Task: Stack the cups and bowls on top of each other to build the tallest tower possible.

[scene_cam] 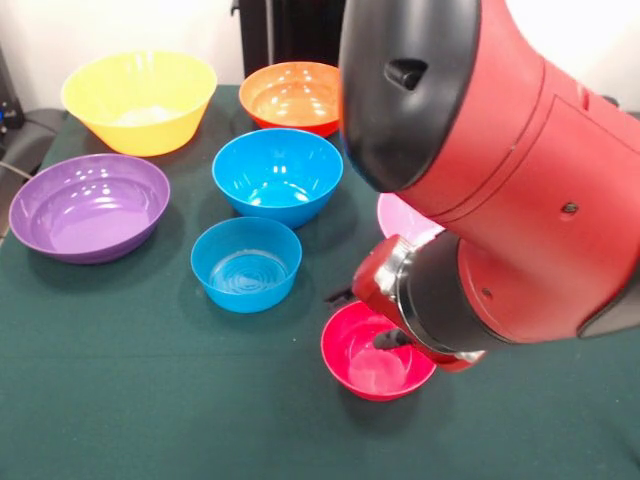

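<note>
Seven bowls stand singly and upright on the green table; none is nested in another. They are yellow, orange-red, medium blue, small blue, purple and small magenta-red. A pink bowl is mostly hidden behind the arm. My gripper is over the magenta-red bowl's back left rim, both dark fingers showing beyond the red wrist. No cups and no tower are in view.
The big red and black arm fills the right half of the picture and hides the table behind it. A black pedestal stands at the far edge. Dark gear lies off the far left corner.
</note>
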`<act>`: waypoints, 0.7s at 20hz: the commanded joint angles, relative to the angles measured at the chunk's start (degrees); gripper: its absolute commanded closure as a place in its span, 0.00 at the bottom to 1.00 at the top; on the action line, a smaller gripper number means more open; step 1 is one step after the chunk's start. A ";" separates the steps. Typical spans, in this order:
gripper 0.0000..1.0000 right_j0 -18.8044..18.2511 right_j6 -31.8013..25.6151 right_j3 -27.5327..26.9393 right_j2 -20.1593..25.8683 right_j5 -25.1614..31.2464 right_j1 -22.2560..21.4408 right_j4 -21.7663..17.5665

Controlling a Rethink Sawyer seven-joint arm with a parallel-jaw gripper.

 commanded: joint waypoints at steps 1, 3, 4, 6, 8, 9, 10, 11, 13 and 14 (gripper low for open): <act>0.00 3.50 -13.02 0.23 16.93 -3.04 3.49 -15.86; 0.00 5.65 -13.72 3.15 23.82 -4.85 3.84 -20.89; 0.00 6.98 -14.30 5.10 27.19 -5.54 3.71 -23.35; 0.00 11.55 -16.92 12.66 36.57 -8.42 2.34 -29.65; 0.00 17.07 -20.85 23.33 45.57 -12.68 -0.88 -35.05; 0.00 19.35 -22.82 28.60 49.37 -14.93 -2.79 -37.12; 0.00 20.43 -23.64 31.21 51.56 -16.08 -4.08 -38.66; 0.00 22.02 -25.28 35.26 54.04 -17.42 -6.14 -40.24; 0.00 23.69 -27.24 40.24 57.34 -18.53 -9.54 -43.12; 0.00 24.12 -27.63 41.72 58.72 -18.98 -10.89 -44.54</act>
